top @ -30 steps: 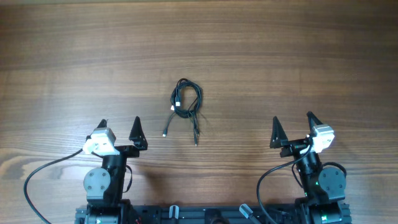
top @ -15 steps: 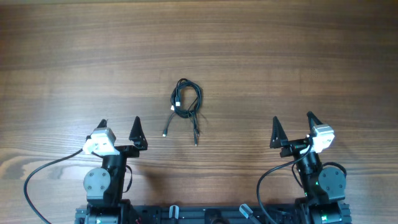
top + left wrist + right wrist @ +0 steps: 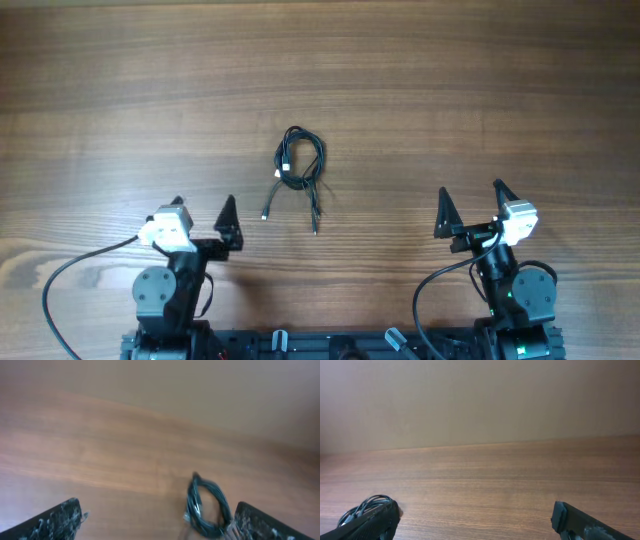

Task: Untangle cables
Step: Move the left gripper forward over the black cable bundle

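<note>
1. Wood-grain table (image 3: 500, 80) filling the overhead view, brown with long horizontal streaks; pale plain wall behind it in both wrist views.
2. Left gripper (image 3: 203, 205) low at the left of the table, released, black fingers spread wide and pointing up the table.
3. Cables (image 3: 299, 165) flat on the wood near the middle, up the table and to the right of the left gripper, well apart from it.
4. Bundle coiled into a small loop at its far end, with two loose tails trailing toward the robot, one slanting left to a small plug, one running straight down.
5. From the left wrist, cables (image 3: 207, 510) between the spread fingers, nearer the right-hand finger (image 3: 265, 522); perhaps a silvery tip inside the loop, though too blurred to be sure.
6. Right gripper (image 3: 470, 195) low at the right, likewise unclenched, fingers wide apart.
7. Cables up and to the left of it, well clear of both fingers.
8. From the right wrist, cables (image 3: 367, 505) at the lower left edge, partly hidden behind the left-hand finger (image 3: 375, 522).
</note>
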Action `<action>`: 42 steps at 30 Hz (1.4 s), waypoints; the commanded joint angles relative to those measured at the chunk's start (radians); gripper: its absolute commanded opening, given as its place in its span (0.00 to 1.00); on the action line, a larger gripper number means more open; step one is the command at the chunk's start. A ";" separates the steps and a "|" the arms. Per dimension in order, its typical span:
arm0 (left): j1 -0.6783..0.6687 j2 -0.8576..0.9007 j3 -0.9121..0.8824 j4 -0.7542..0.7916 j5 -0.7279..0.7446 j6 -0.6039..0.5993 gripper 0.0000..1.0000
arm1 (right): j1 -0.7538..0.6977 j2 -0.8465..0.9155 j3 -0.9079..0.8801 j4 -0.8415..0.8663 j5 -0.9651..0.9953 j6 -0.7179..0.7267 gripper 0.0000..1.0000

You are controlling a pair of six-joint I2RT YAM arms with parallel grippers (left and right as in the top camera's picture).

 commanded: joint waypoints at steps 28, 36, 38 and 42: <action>-0.001 1.583 1.614 -1.011 0.107 0.034 1.00 | 0.002 -0.004 -0.001 0.003 0.011 -0.006 1.00; -0.001 1.708 1.609 -1.021 0.153 0.035 0.53 | 0.002 -0.004 -0.001 0.003 0.011 -0.006 1.00; -0.001 1.736 1.596 -1.033 0.153 0.034 0.04 | 0.002 -0.004 -0.001 0.003 0.011 -0.006 1.00; -0.015 1.769 1.535 -1.032 0.157 0.028 0.04 | 0.002 -0.004 -0.001 0.003 0.011 -0.006 1.00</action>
